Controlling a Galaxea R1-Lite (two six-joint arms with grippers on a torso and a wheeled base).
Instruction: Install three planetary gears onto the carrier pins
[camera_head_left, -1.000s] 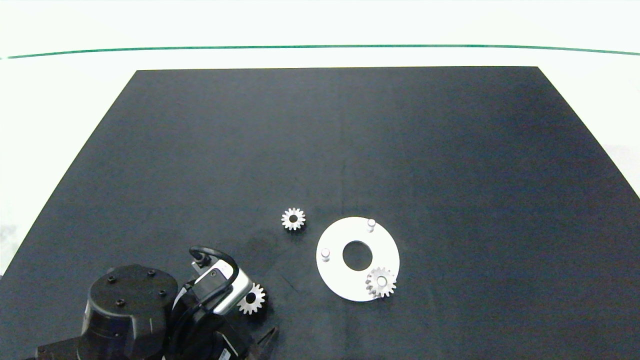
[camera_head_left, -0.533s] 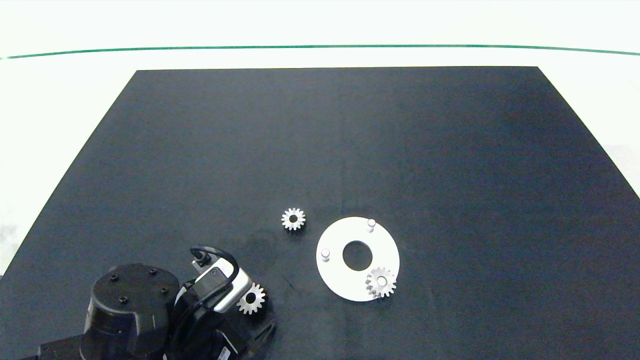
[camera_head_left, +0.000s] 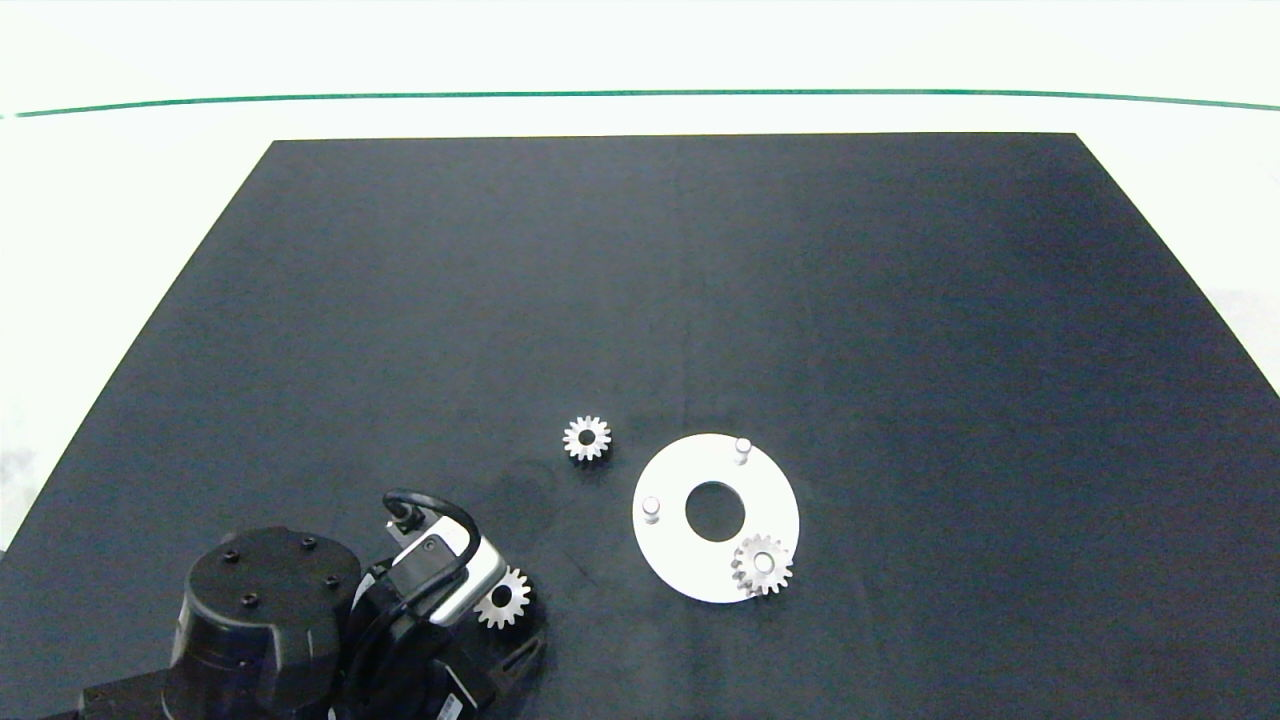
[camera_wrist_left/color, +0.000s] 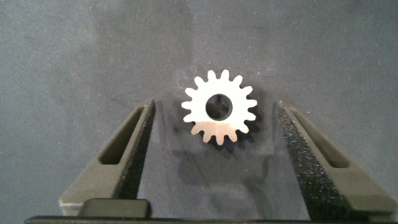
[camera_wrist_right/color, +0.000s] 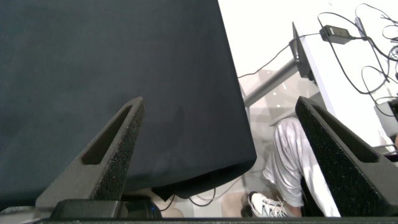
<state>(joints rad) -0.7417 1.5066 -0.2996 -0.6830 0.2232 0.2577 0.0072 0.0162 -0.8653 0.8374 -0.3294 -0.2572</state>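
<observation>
1. Compared with a second ago, the left arm (camera_head_left: 270, 620) has stayed still near the head view's 7 o'clock corner, and its one visible dark finger (camera_head_left: 522, 655) has moved a little inward; the gears and the disc lie where they were.
2. Left tool (camera_wrist_left/color: 214, 155) is spread wide, gripping nothing. In the left wrist view its two fingers (camera_wrist_left/color: 118, 155) stand on either side of a loose gear (camera_wrist_left/color: 219, 107), with a clear gap on both sides, so neither pad touches the teeth.
3. That gear (camera_head_left: 503, 598) lies flat on the black bench (camera_head_left: 640, 300), partly tucked under the wrist camera (camera_head_left: 445, 570), at about 8 o'clock from the white disc (camera_head_left: 668, 560) and well apart from it.
4. A second loose gear (camera_head_left: 587, 438) lies flat on the bench near the disc's rim, at about 10 o'clock from it.
5. A third gear (camera_head_left: 762, 565) sits on the pin at the disc's 5 o'clock position, its teeth overhanging the rim.
6. Two pins stand bare: one (camera_head_left: 742, 449) at about 1 o'clock on the disc, one (camera_head_left: 651, 508) at 9 o'clock.
7. Right tool (camera_wrist_right/color: 217, 162) is released, fingers wide apart, off past the bench edge, out of the head view; beyond it a person's leg (camera_wrist_right/color: 292, 162) and shoe (camera_wrist_right/color: 267, 204) show on the floor.
</observation>
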